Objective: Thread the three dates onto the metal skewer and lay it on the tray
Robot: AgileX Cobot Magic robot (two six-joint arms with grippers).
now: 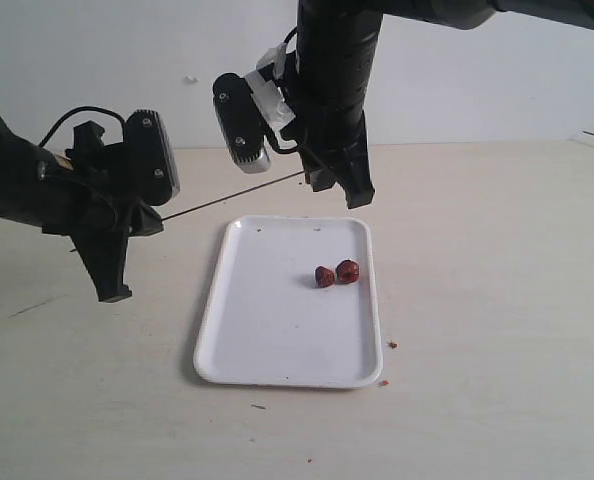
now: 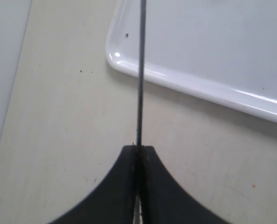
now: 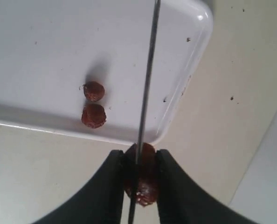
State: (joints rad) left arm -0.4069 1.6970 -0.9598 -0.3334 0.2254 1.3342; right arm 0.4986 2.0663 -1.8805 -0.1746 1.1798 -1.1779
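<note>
My left gripper is shut on the metal skewer, a thin dark rod that leaves its fingertips and reaches over the tray's corner toward the right arm. Above the tray's far edge, my right gripper is shut on one date. The skewer runs across that date between the fingers; I cannot tell whether it pierces it. Two more dates lie side by side on the white tray, right of its middle. The right wrist view shows them too.
The tray rests on a pale wooden tabletop. Tiny brown crumbs lie off its near right corner. A white wall stands behind the table, and the right arm hangs by the tray's far side, the left arm over the table left of the tray.
</note>
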